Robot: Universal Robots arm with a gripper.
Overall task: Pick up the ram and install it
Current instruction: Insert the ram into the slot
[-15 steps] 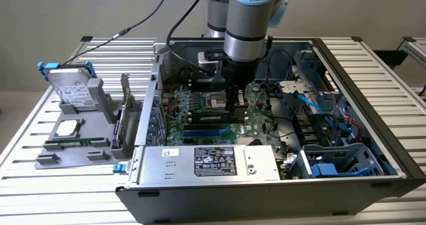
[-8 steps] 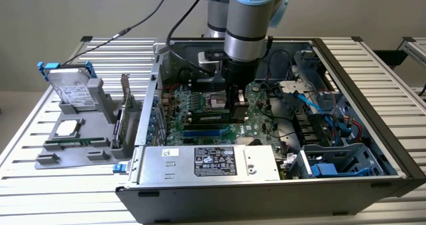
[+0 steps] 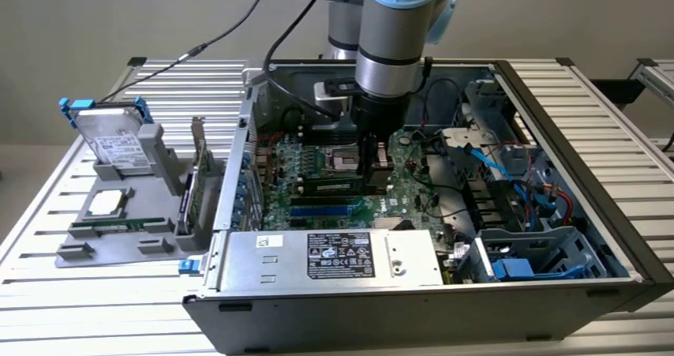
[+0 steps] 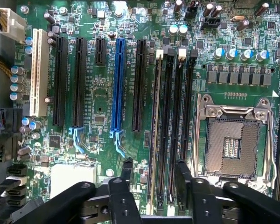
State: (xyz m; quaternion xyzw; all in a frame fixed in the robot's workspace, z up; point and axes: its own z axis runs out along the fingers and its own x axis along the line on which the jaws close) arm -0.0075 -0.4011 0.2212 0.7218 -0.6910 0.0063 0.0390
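Seating the ram [image 4: 153, 130] on the motherboard [image 4: 98, 93] | jaws open, straddling it, beside empty memory slots [image 4: 170, 116] | advice: press straight down, evenly along its top edge.

Soft, even room light falls on the open computer case [image 3: 421, 320], its interior shaded beneath the arm [image 3: 392, 48]. In the wrist view the motherboard [image 4: 98, 135] is brightly lit, the socket frame [image 4: 233, 112] glints, and the black gripper [image 4: 154, 162] stays dark.
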